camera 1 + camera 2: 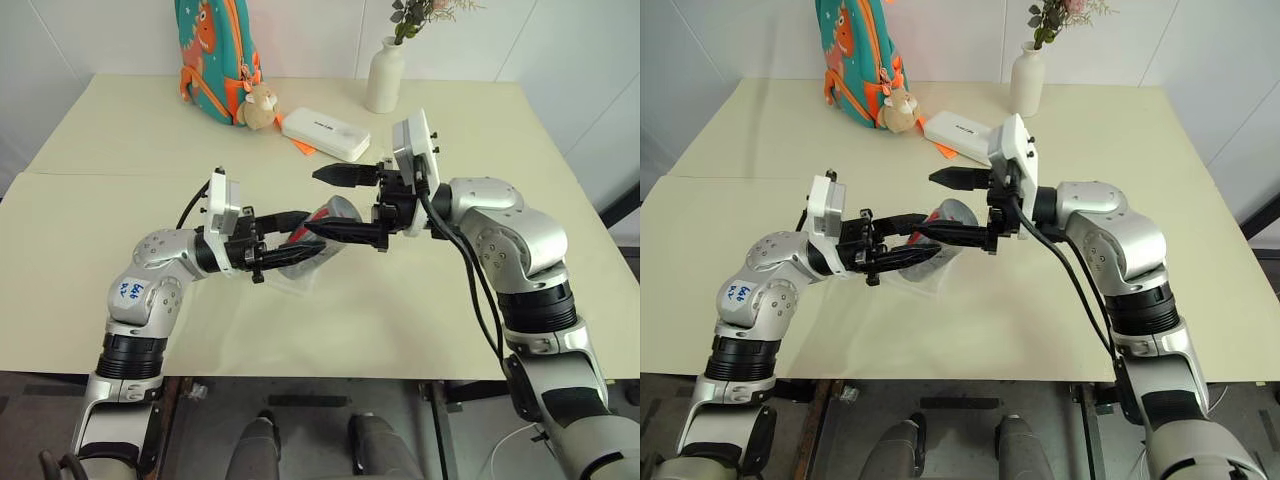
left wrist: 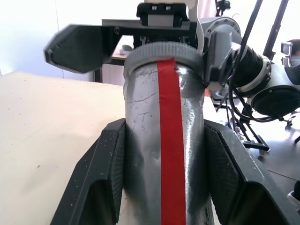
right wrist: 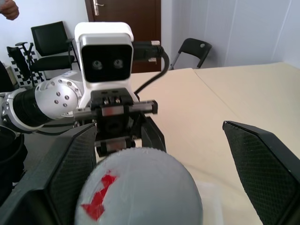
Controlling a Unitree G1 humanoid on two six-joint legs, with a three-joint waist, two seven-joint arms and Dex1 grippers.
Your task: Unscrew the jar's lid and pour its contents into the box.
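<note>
box (image 1: 293, 283) mostly hidden under the left arm, jar (image 2: 164, 140) base cut off — contents too small to tell

A pale cream table (image 1: 120, 330) stands against white walls (image 1: 90, 35). Beyond the fingers, the right wrist view shows a dark brown door (image 3: 123, 18), black chairs (image 3: 47, 44) and a grey-white wall (image 3: 234, 28). Grey floor (image 1: 320, 430) lies below the table's near edge.

Office-like room: black chairs (image 3: 48, 41), wooden door (image 3: 123, 10).

Jar (image 1: 318, 232) above box (image 1: 292, 283) — vase (image 1: 385, 75) behind, right.
</note>
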